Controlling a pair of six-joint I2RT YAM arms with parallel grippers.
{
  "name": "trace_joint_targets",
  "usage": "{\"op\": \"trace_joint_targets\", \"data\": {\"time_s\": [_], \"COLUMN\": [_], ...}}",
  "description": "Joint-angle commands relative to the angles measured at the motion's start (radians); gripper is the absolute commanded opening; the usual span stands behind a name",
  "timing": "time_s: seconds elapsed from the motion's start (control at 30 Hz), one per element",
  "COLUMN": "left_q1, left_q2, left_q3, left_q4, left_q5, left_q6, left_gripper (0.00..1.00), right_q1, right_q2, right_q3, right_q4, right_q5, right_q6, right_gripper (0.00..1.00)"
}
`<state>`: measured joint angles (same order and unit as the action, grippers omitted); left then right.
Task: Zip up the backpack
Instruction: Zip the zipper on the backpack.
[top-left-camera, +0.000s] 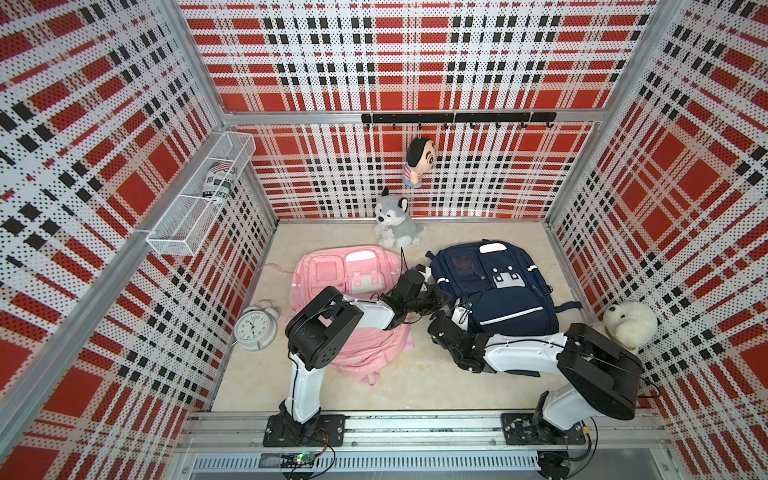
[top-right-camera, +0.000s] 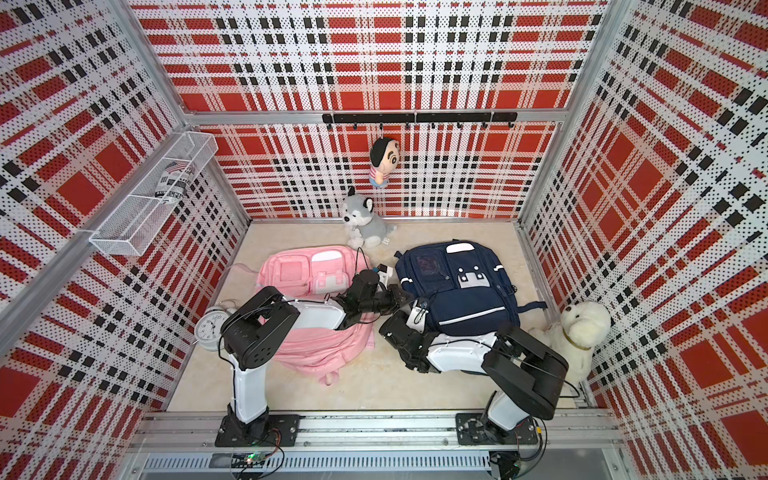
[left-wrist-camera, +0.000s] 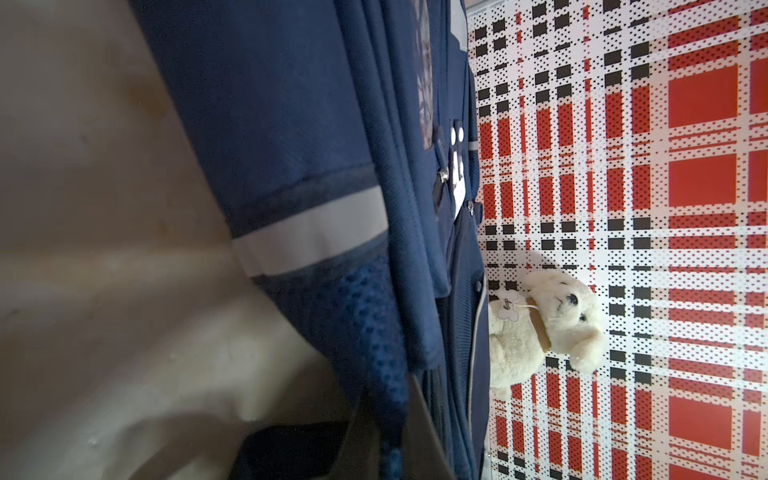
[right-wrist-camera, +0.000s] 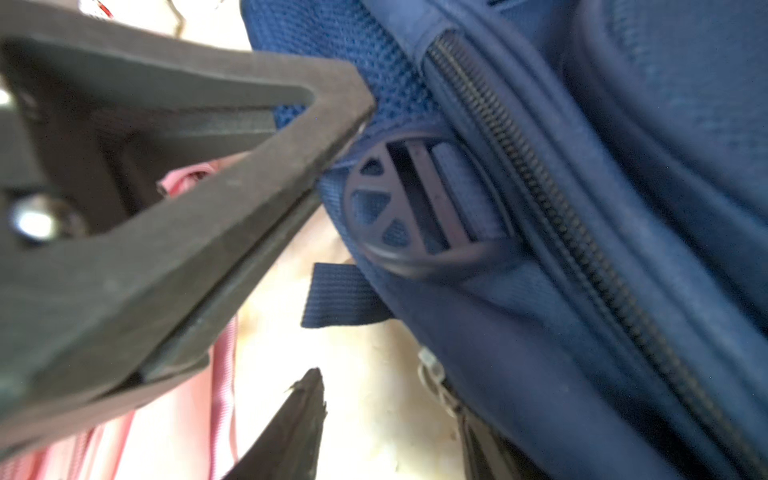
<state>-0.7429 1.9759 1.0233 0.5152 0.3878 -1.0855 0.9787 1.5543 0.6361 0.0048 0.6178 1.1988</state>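
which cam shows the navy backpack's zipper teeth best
The right wrist view: the zipper runs close up, its teeth distinct. Both top views show the navy backpack too small for teeth; the left wrist view shows mostly its side fabric.

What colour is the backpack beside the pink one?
The backpack is navy blue with pale stripes, clearest in a top view.

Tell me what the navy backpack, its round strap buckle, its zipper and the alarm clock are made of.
Navy backpack: woven synthetic fabric, matte, visible weave and mesh patches. Round buckle: likely moulded plastic, dull dark blue, smooth spokes. Zipper: dark coil teeth, probably nylon. Alarm clock: glossy white case, painted metal or plastic; cannot tell which.
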Motion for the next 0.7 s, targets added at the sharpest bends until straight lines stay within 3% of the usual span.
{"op": "trace_joint_targets", "data": {"time_s": [0.0, 0.3, 0.4, 0.6, 0.67], "left_q1": [-0.013, -0.019, -0.019, -0.015, -0.009], "left_q2": [-0.082, -0.107, -0.11, -0.099, -0.096], "left_q3": [-0.008, -0.043, -0.051, -0.058, -0.062], "left_q4": [0.089, 0.104, 0.108, 0.112, 0.115], "left_q5": [0.042, 0.047, 0.045, 0.046, 0.046], "left_q6": [-0.013, -0.024, -0.024, -0.027, -0.029], "left_gripper": [0.03, 0.03, 0.03, 0.02, 0.02], "right_q1": [0.012, 0.015, 0.015, 0.015, 0.015], "right_q2": [-0.012, -0.038, -0.04, -0.055, -0.062], "right_q3": [-0.018, -0.015, -0.024, -0.032, -0.032], "right_q4": [-0.008, -0.006, 0.028, 0.072, 0.069], "right_q5": [0.107, 0.199, 0.207, 0.224, 0.226], "right_q6": [0.035, -0.024, -0.057, -0.135, -0.155], "right_gripper": [0.58, 0.58, 0.53, 0.25, 0.12]}}
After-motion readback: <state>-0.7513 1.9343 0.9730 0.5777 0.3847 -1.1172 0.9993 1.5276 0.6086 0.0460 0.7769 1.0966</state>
